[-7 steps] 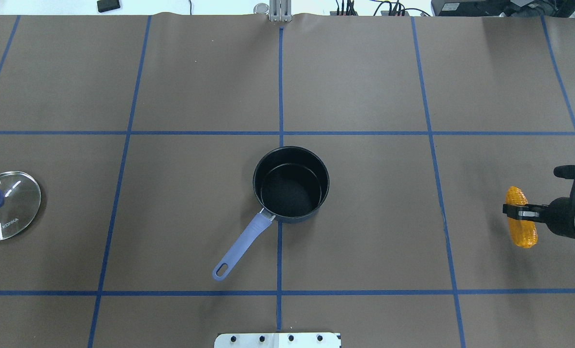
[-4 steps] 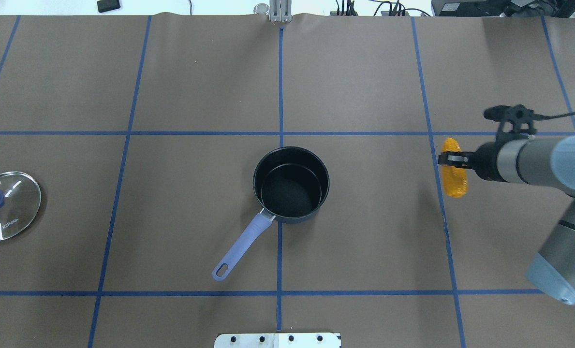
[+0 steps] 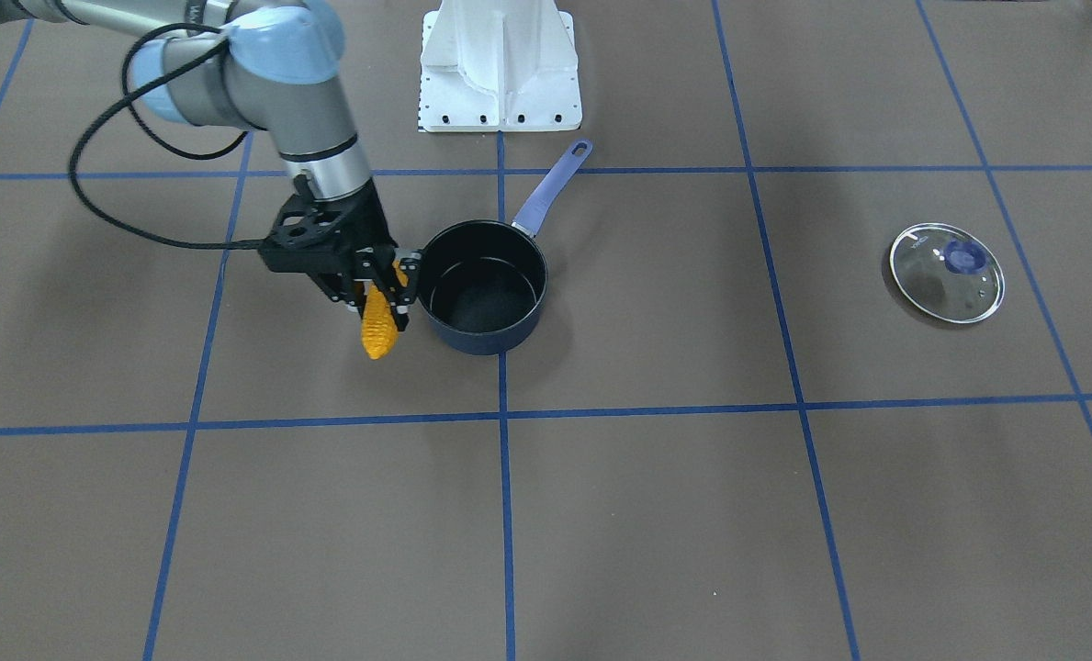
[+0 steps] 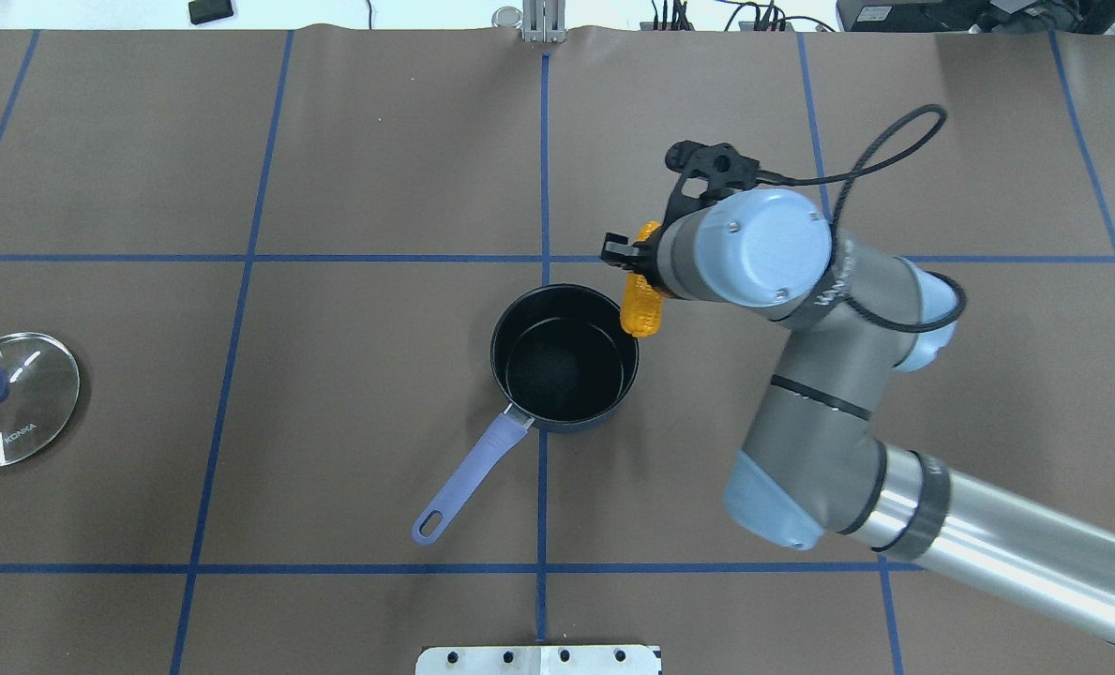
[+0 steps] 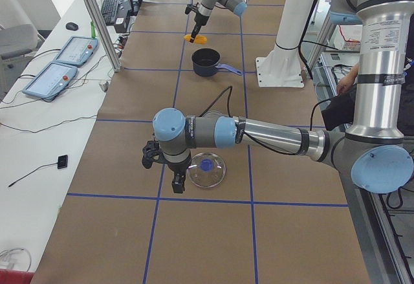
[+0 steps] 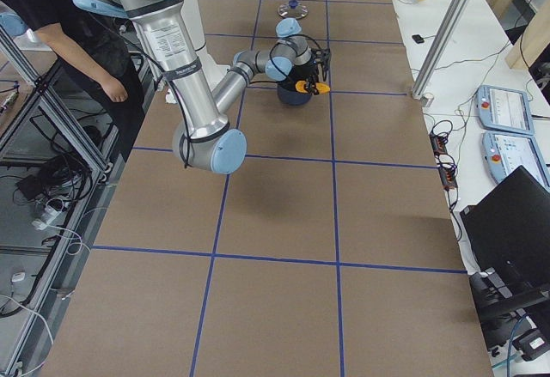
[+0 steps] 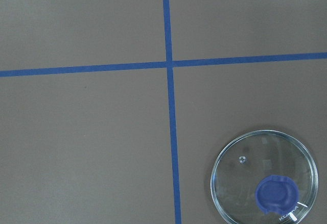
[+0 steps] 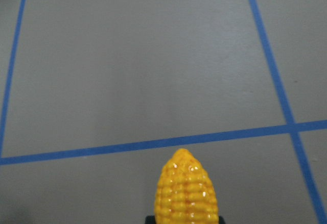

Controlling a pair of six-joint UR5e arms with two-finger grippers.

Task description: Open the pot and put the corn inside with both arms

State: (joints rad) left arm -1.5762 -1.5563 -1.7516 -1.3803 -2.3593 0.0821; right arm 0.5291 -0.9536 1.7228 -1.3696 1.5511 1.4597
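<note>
Table (image 3: 692, 514), brown paper: right gripper (image 3: 383, 292) clamped on corn (image 3: 379, 332), just right of open pot (image 3: 486, 341) (left gripper (image 5: 177, 184): state unclear).

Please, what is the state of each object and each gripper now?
Pot: open, empty, upright.
Lid: off, flat on the table, knob up.
Corn: held in the air beside the pot, not inside.
Right gripper: shut on the corn.
Left gripper: near the lid; open or shut unclear.
</note>
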